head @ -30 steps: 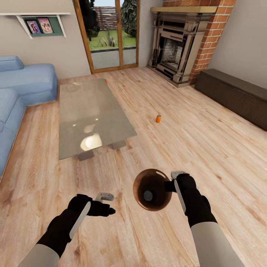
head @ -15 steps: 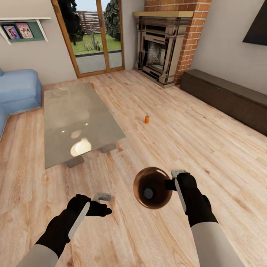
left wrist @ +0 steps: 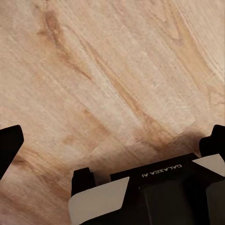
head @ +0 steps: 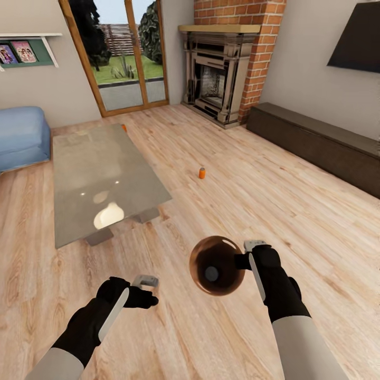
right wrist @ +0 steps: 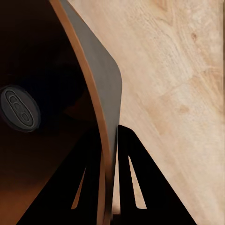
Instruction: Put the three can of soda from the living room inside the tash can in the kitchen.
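In the living room, the left gripper (left wrist: 117, 140), fingers spread wide over bare wood floor (head: 221, 158), carries "GALAXEA AI" lettering, seen upside down by its wrist camera. The right gripper (head: 244, 262) is clamped on the rim of the tash can (head: 216, 266), one finger inside the wall and one outside; a grey-ended can (barely legible in the dark) lies at the bin's bottom. An orange can of soda (head: 202, 172) stands on the floor well ahead, beside the glass coffee table (head: 100, 179). Another orange speck (head: 124, 127) peeks past the table's far edge. The blue sofa (head: 24, 137) is cut off by the frame.
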You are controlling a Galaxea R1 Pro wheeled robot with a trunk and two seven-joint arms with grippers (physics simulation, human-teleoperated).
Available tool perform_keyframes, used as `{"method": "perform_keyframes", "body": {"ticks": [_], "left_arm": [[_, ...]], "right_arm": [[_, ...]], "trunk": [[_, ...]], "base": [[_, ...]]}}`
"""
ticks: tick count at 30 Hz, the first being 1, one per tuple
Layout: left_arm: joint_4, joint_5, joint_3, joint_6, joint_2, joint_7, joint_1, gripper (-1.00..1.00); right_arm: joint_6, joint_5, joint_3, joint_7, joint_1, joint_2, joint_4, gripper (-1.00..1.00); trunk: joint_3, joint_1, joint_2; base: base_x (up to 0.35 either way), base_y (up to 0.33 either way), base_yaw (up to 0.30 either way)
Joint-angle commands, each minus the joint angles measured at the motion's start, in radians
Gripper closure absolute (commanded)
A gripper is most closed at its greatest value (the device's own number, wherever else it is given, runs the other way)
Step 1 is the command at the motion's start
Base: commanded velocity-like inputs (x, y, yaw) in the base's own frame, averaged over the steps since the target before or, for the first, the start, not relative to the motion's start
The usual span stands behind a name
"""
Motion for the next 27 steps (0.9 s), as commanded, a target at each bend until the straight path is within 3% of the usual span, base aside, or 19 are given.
{"method": "perform_keyframes", "body": {"ticks": [1,27], "left_arm": [[0.0,0.0,0.0,0.0,-0.001,0.004,0.0,-1.0],[0.003,-0.001,-0.002,0.0,-0.006,0.019,0.001,-1.0]], "right_arm": [[0.0,-0.014,0.0,0.004,0.0,0.0,-0.001,1.0],[0.0,-0.014,0.001,0.004,0.001,0.004,-0.006,1.0]], "trunk": [[0.002,0.0,0.0],[0.044,0.0,0.0]], "base": [[0.0,0.0,-0.092],[0.0,0.0,-0.085]]}}
